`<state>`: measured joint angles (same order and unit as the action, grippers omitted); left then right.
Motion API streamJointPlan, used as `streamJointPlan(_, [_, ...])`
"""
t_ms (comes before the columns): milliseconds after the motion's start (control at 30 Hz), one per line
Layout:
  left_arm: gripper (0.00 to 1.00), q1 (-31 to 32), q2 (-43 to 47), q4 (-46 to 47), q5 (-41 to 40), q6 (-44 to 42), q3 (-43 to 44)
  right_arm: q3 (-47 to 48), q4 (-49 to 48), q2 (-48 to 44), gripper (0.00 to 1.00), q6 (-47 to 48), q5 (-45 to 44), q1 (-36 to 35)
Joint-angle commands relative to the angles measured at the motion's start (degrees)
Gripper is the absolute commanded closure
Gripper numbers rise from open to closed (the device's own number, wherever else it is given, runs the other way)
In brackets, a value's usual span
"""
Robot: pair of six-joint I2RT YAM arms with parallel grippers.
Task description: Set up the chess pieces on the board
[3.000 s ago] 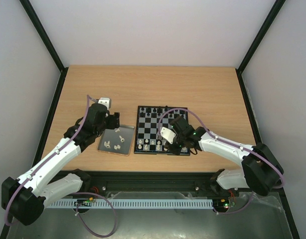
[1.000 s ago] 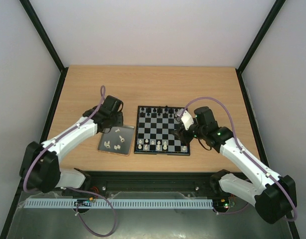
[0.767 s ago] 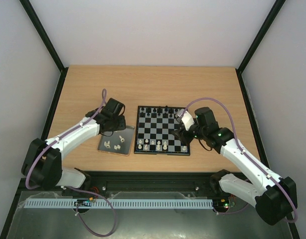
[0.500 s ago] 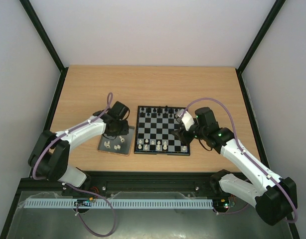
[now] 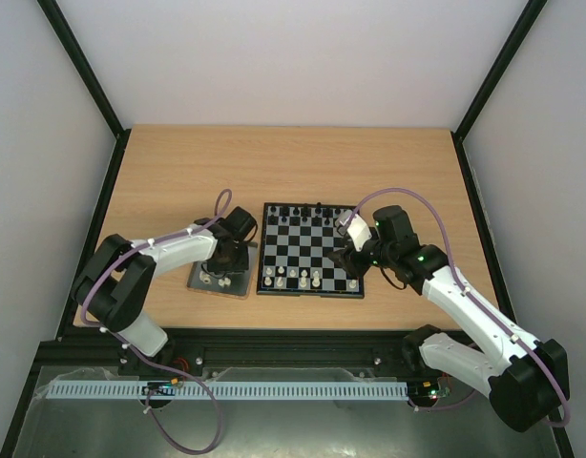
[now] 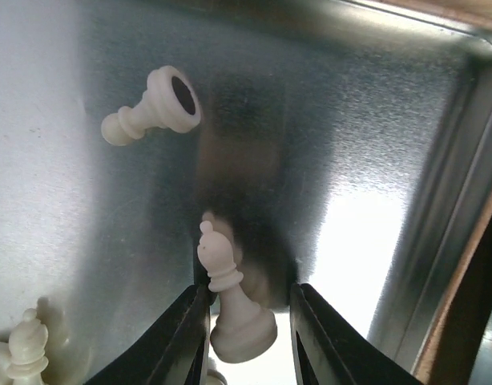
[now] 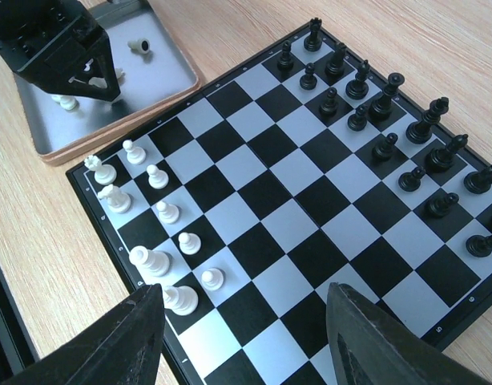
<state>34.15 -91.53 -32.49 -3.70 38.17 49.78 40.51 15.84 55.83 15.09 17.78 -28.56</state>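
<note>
The board (image 5: 307, 250) lies mid-table, with several white chess pieces (image 5: 293, 277) along its near edge and black ones (image 5: 303, 212) along the far edge. In the left wrist view my left gripper (image 6: 248, 289) hangs low over the metal tray (image 6: 350, 120). Its jaws stand narrowly open around a white bishop (image 6: 230, 305); the bishop touches the left finger (image 6: 190, 321) and a gap shows on the right. A white pawn (image 6: 154, 104) lies on its side further in. My right gripper (image 7: 254, 329) is open and empty above the board's (image 7: 262, 192) near right squares.
The grey tray (image 5: 217, 290) with a tan edge sits just left of the board, under my left gripper (image 5: 228, 258). Other white pieces lie toward its near left corner. Bare wooden table surrounds both, bounded by black rails at the sides.
My left arm has swung right and come down over the tray, bringing its jaws around the bishop. My right arm drew back from the near row earlier and has held still since.
</note>
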Motion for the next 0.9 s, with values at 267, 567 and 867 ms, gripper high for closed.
streamJointPlan(267, [0.72,0.13,-1.55,-4.74,-4.23,-1.63,0.62,-1.09,1.61,0.15,0.43,1.07,1.37,0.16])
streamJointPlan(567, [0.77,0.11,-1.22,-6.94,-3.99,-3.19,0.96,-1.06,1.69,0.24,0.43,1.09,1.72,0.13])
streamJointPlan(867, [0.87,0.22,1.51,-3.53,-1.68,-10.92,1.91,2.19,0.93,1.60,0.46,-3.25,-0.27,0.19])
